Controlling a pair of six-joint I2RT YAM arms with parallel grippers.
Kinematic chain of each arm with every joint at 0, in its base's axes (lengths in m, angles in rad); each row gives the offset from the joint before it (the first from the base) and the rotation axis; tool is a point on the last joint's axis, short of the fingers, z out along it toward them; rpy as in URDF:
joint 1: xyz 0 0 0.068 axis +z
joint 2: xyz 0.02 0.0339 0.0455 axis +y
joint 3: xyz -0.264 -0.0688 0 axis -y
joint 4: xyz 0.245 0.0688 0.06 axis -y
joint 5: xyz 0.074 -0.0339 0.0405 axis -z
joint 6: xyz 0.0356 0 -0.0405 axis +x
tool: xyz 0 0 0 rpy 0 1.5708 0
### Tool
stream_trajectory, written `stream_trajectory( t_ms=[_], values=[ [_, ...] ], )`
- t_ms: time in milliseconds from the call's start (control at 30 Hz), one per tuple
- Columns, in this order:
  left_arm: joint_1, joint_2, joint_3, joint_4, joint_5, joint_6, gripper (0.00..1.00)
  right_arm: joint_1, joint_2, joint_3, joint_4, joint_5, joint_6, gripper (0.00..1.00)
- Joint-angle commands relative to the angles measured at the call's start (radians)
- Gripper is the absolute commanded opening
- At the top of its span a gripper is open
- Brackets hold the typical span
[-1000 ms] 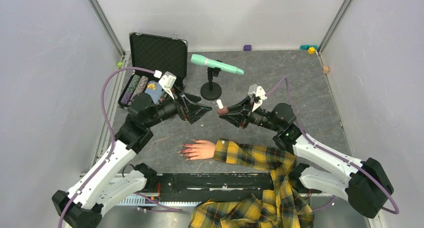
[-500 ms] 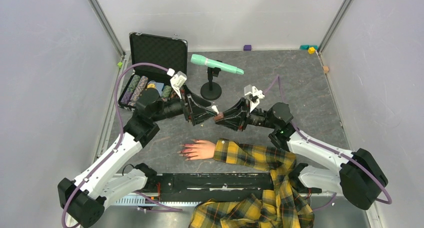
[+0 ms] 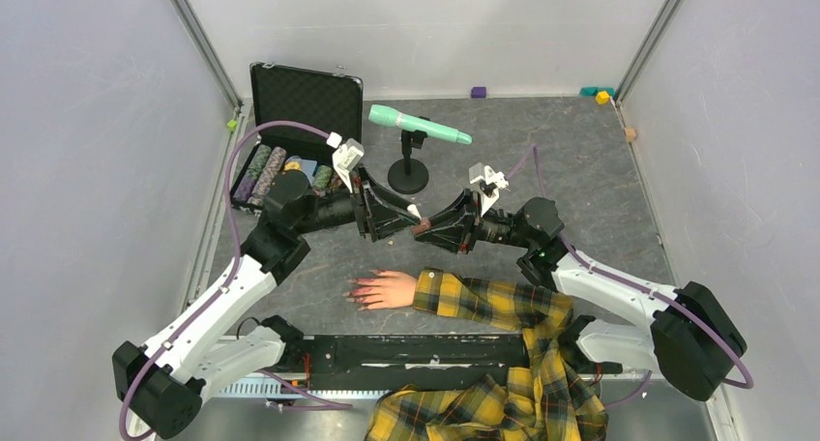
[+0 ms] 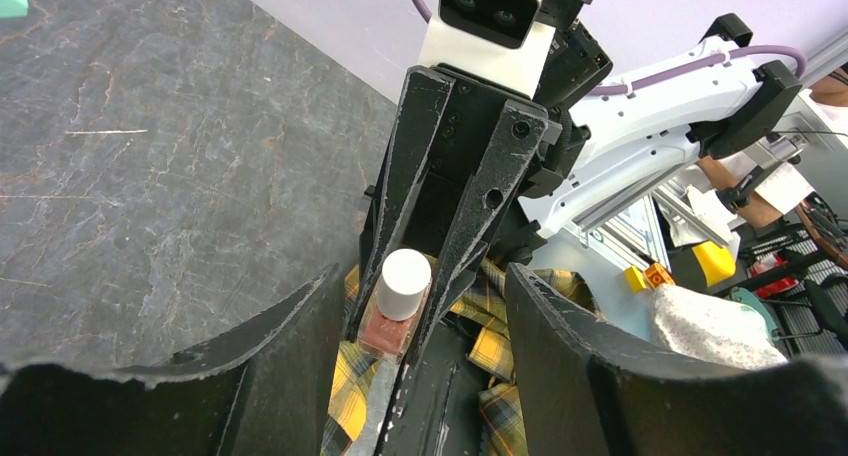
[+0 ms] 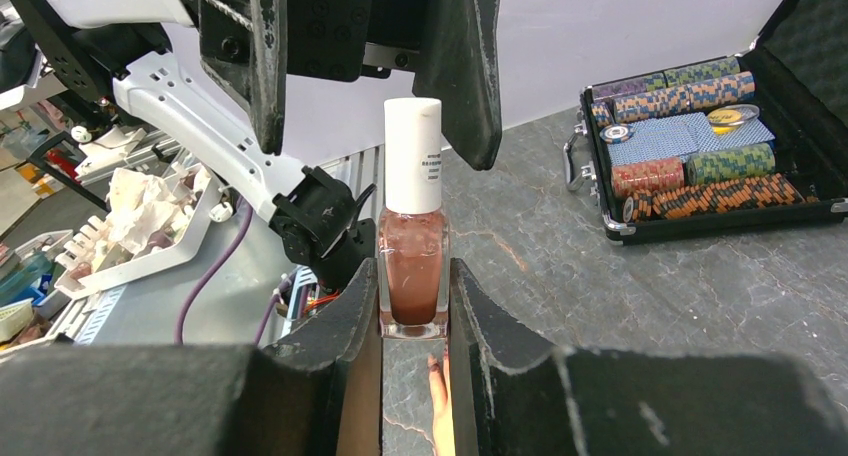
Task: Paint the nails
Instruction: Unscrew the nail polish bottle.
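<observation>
Two robot arms meet tip to tip above the middle of a dark grey table (image 3: 600, 180). The right fingers (image 5: 345, 326) are pinching a small polish bottle (image 5: 413, 251) by its glass body. The bottle is nearly full of brownish-pink polish, and its tall white cap (image 5: 413, 156) is on. The left fingers (image 4: 290, 346) are spread, one on each side of that cap, and the left wrist view shows a gap between them and the cap.

The nails (image 3: 360, 291) are dull greyish-beige and tip a pale mannequin hand (image 3: 392, 288). This hand lies flat on the table, nearer the arm bases than the bottle, with its fingers pointing left. It is apart from both arms. A yellow plaid sleeve (image 3: 483, 306) covers its wrist and trails off the near edge of the table.

At the back left an open black case (image 3: 305, 98) stands with its padded lid raised. Its tray holds rows of striped poker chips (image 5: 700, 166) stacked on their sides, beside blue decks of cards (image 5: 690, 136). Just right of the case, a mint-green microphone (image 3: 418, 125) rests across a short black stand (image 3: 408, 175).
</observation>
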Motion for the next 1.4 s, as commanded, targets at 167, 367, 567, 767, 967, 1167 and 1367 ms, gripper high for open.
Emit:
stream_trajectory(
  t_ms=[167,367,567,767,967,1167,1367],
  values=[
    [-0.022,0.02,0.004,0.048,0.034,-0.027,0.63,-0.002,0.011,0.049,0.044,-0.005,0.02,0.0],
    [-0.029,0.032,0.008,0.046,0.047,-0.028,0.53,-0.003,0.013,0.055,0.03,-0.001,0.018,0.0],
    [-0.034,0.042,0.011,0.045,0.052,-0.031,0.36,-0.004,0.015,0.056,0.022,0.002,0.015,0.0],
    [-0.036,0.047,0.014,0.04,0.05,-0.03,0.19,-0.004,0.018,0.06,0.01,0.008,0.008,0.0],
    [-0.038,0.056,0.018,0.03,0.048,-0.03,0.02,-0.003,0.018,0.068,-0.036,0.042,-0.012,0.0],
    [-0.038,0.056,0.026,-0.008,0.018,-0.016,0.02,-0.003,0.009,0.09,-0.15,0.139,-0.055,0.0],
    [-0.038,0.071,0.061,-0.132,-0.092,0.036,0.02,0.007,-0.019,0.115,-0.292,0.308,-0.113,0.0]
  ],
)
